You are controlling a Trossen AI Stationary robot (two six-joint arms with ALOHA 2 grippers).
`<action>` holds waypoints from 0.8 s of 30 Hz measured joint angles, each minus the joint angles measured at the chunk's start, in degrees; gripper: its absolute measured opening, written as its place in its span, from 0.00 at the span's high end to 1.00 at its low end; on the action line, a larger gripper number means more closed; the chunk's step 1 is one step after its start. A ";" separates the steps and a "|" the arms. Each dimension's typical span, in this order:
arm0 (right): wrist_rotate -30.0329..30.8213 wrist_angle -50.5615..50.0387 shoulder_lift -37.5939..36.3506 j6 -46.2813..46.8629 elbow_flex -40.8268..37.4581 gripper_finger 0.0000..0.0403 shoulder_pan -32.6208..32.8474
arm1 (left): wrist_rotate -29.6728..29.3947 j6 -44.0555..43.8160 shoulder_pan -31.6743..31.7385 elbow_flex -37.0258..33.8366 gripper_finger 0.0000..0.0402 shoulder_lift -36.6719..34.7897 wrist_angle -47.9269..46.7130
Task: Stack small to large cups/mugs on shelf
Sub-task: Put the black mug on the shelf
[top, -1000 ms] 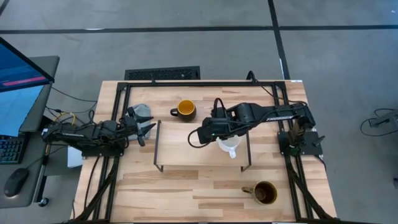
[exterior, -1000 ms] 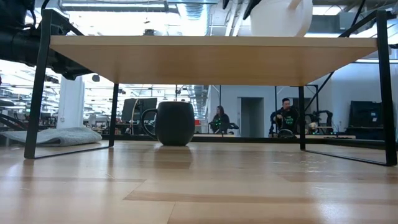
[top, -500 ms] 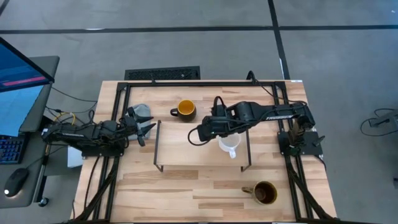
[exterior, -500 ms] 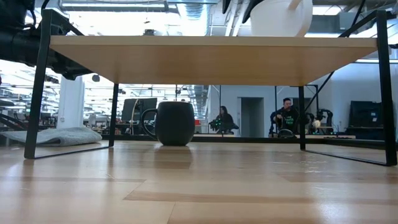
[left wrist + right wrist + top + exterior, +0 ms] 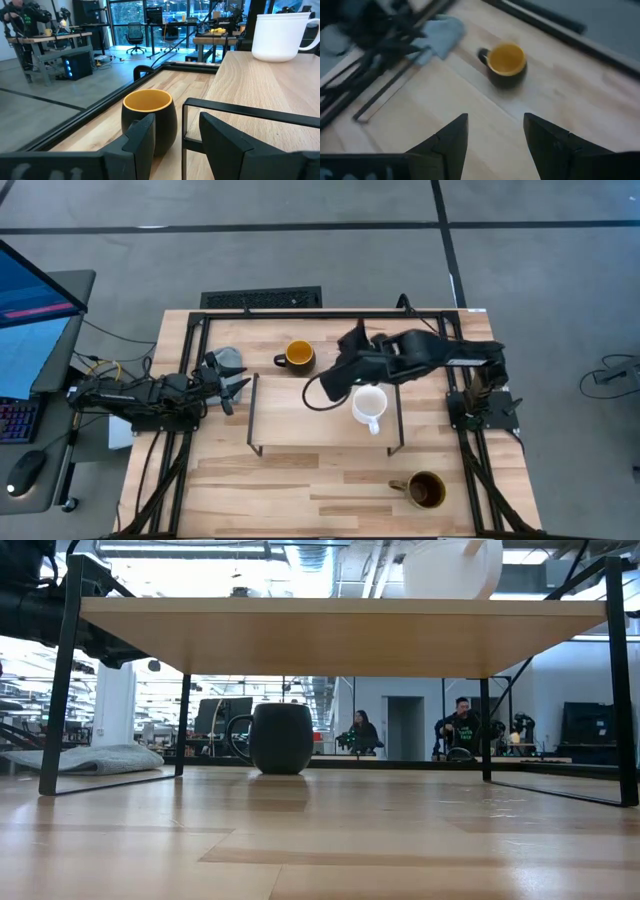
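Behind the wooden tabletop (image 5: 300, 480) stretches a lab of desks and seated people, while the small white mug (image 5: 368, 406) already stands on the shelf (image 5: 300, 420), toward its right end. Above the shelf's far edge hangs the right gripper (image 5: 322, 387), fingers spread and empty, aimed at the dark mug with the yellow inside (image 5: 297, 357), which sits on the tabletop just beyond the shelf. That approach carries the risk: an arm swinging low could clip the white mug beside it and shove it off the board, or a grasp on the dark mug's rounded wall could slip. At the shelf's left end the left gripper (image 5: 236, 390) waits, partly open and holding nothing. Near the front right corner, the olive-brown mug (image 5: 426, 489) stands untouched.
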 joint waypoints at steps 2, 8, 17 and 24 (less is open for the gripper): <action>0.17 -1.14 0.01 -4.02 2.71 0.47 0.43 | 0.00 0.00 -0.02 0.00 0.64 0.00 0.00; 1.42 -8.66 -3.79 -10.31 2.64 0.47 0.23 | 0.00 0.00 -0.02 0.00 0.64 0.01 0.00; 7.59 -7.29 -11.37 -12.77 0.60 0.47 4.63 | 0.05 0.00 -0.01 -0.02 0.64 0.64 0.03; 15.25 -8.18 -13.60 -10.29 0.39 0.47 11.58 | 0.16 -0.09 0.00 -0.02 0.64 0.98 0.10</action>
